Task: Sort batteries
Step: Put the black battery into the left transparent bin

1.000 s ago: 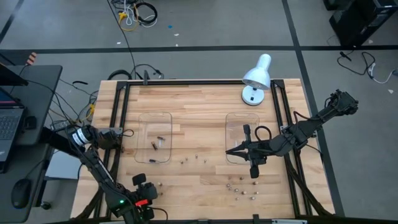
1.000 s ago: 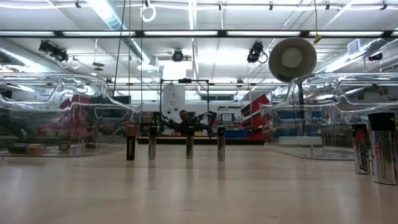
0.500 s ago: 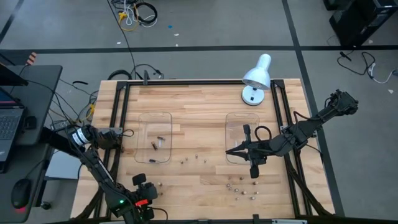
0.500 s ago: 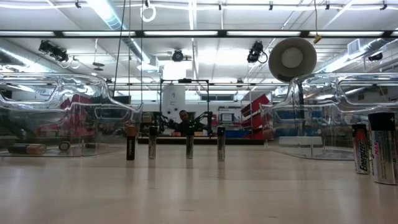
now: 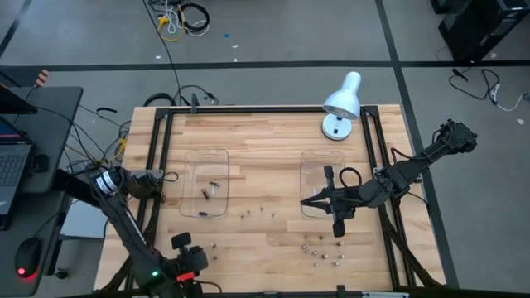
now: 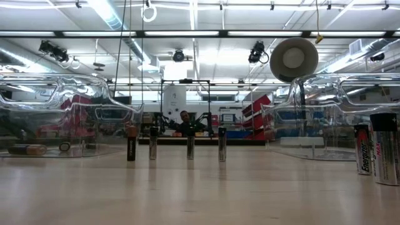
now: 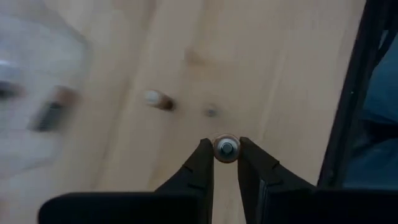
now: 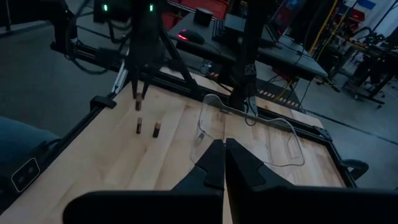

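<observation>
At the near left corner of the pale wooden surface (image 5: 265,141), the left gripper (image 7: 225,144) has its two dark fingers (image 7: 202,165) closed on one small brown cylinder battery with a shiny silver cap (image 7: 226,149). From the wrist I see only its round end, so its long axis runs straight down between the fingers, upright to the surface, with one finger pressing on each side. From across the surface it seems to hang a little above two other small dark batteries (image 8: 148,127) standing just beside it.

The clear plastic left tray (image 5: 199,165) is near, further in from this arm, and I think the next move must carry the battery that way.

The right gripper (image 5: 308,200) hovers at the edge of the clear plastic right tray (image 5: 319,165), fingers pressed together and holding nothing; it is well apart from this battery. More loose batteries (image 5: 319,248) stand between the trays and the front edge.
</observation>
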Controlling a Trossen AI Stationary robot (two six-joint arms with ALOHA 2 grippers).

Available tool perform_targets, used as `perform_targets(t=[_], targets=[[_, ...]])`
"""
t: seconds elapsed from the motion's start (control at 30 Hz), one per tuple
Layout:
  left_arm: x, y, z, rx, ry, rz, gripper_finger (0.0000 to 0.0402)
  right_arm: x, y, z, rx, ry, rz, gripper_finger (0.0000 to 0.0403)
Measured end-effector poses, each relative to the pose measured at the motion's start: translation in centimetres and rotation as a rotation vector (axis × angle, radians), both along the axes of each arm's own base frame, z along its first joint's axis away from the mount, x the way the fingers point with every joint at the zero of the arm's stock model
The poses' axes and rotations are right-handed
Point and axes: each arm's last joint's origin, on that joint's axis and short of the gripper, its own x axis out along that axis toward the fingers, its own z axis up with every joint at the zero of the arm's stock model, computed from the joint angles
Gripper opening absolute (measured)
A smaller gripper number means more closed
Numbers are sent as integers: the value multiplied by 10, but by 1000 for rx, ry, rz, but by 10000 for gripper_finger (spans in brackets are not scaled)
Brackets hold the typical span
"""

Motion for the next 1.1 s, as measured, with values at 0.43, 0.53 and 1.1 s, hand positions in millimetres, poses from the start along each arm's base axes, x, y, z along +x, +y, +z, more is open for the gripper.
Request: perform_targets(t=[0.43,0.53,1.1], targets=[[10,57,95,331,-140,-31,41,0,0,0,-4,0,0,3],[18,84,102,363,-118,-6,41,0,0,0,-3,0,0,3],[2,230,77,277,24,364,40,0,0,-1,-7,6,-1,3]])
